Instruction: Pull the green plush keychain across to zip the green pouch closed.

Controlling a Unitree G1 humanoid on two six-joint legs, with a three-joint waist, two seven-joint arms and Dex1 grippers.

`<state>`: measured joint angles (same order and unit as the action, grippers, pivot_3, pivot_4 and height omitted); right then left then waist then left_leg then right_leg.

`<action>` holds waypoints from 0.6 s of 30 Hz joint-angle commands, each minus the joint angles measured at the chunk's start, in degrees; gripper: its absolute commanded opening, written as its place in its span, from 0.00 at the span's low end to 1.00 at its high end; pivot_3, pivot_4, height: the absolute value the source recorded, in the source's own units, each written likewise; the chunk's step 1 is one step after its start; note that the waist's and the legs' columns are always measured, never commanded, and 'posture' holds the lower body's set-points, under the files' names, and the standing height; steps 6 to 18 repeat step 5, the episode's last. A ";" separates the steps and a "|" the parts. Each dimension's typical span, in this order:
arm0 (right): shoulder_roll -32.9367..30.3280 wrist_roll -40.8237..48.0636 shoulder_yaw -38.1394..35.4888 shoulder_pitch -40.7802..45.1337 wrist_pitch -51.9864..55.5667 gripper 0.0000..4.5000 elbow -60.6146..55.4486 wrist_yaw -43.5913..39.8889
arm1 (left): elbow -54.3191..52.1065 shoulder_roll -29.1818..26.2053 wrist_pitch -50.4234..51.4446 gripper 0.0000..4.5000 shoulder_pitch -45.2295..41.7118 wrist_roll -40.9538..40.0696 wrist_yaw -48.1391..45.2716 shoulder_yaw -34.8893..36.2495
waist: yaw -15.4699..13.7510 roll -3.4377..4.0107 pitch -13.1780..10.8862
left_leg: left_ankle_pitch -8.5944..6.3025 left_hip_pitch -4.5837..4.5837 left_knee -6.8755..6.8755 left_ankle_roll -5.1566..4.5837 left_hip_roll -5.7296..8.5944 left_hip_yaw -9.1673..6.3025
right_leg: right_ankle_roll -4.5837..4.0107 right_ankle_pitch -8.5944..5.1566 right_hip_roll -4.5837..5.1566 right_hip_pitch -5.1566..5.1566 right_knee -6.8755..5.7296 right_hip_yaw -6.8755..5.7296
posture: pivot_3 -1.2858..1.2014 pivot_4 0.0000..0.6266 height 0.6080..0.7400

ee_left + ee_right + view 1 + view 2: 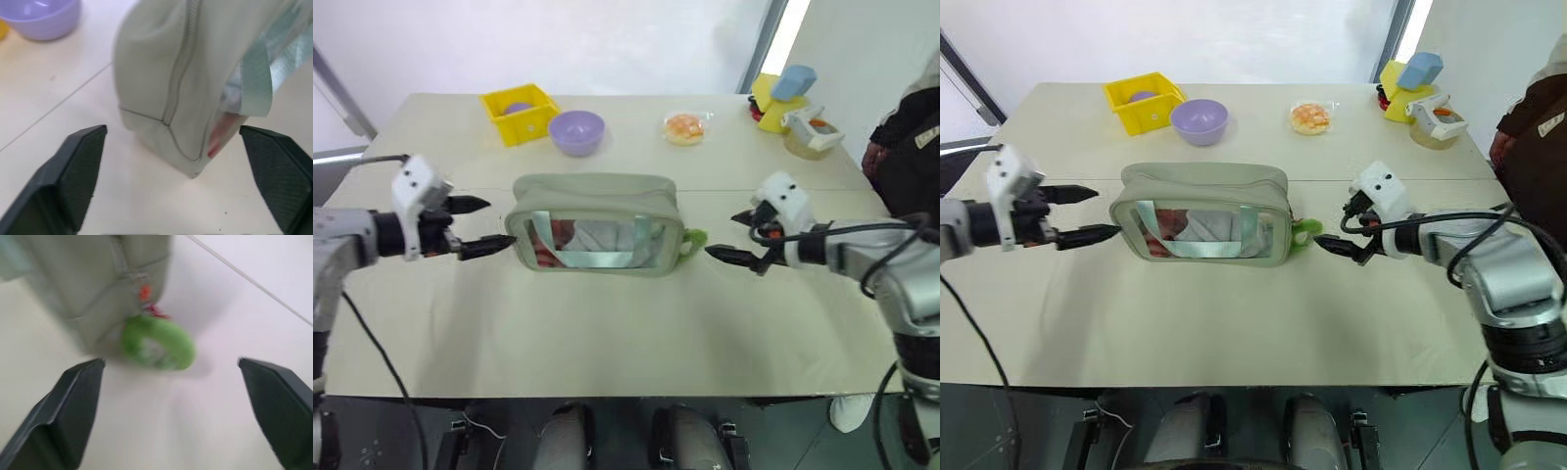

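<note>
**Both hands released, pouch standing between them**

Head views: We see the green pouch [592,223] upright mid-desk [607,333], clear window facing us, zipper run along its top. The green plush keychain [694,238] lies on the desk at the pouch's right end, touching it. Our left hand [478,226] sits just beside the pouch's left end, fingers spread, gripping nothing. Our right hand [732,237] is near the keychain but apart from it, fingers also spread and empty. Along the far edge: a yellow bin [520,112], a purple bowl [577,131], a round orange snack packet [684,127]. A person's dark sleeve [911,137] shows at far right.

Left wrist view: fingers [73,171] wide apart, the pouch's end between them untouched, bowl [44,19] beyond.

Right wrist view: fingers [68,406] wide apart; the keychain [157,347] rests against the pouch's corner, ungrasped.
</note>
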<state>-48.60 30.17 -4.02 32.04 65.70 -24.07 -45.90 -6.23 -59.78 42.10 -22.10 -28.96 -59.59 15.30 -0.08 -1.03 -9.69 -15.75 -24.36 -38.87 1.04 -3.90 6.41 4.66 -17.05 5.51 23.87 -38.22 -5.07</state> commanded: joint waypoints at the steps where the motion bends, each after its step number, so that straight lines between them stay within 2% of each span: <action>1: 1.15 8.46 -4.63 3.31 6.39 1.00 -6.87 -0.35 | -3.69 -1.03 2.58 0.99 2.24 -1.90 1.64 5.00 | 0.00 -0.01 0.00 | 0.00 -0.01 0.00 0.00 0.00 -0.04 | 0.00 0.00 0.00 0.00 0.01 -0.01 | 0.52 0.24 0.99; 5: 4.35 9.51 -5.14 6.52 9.34 1.00 -7.00 4.60 | -4.61 -0.47 4.13 0.99 2.98 -3.63 2.97 6.78 | -0.07 -0.04 -0.01 | 0.01 -0.03 -0.02 0.02 0.00 -0.05 | 0.00 0.00 0.02 0.00 0.02 -0.01 | 0.52 0.24 0.99; 18: 4.35 9.51 -5.14 6.52 9.34 1.00 -7.00 4.60 | -4.61 -0.47 4.13 0.99 2.98 -3.63 2.97 6.78 | -0.07 -0.04 -0.01 | 0.01 -0.03 -0.02 0.02 0.00 -0.05 | 0.00 0.00 0.02 0.00 0.02 -0.01 | 0.52 0.24 0.99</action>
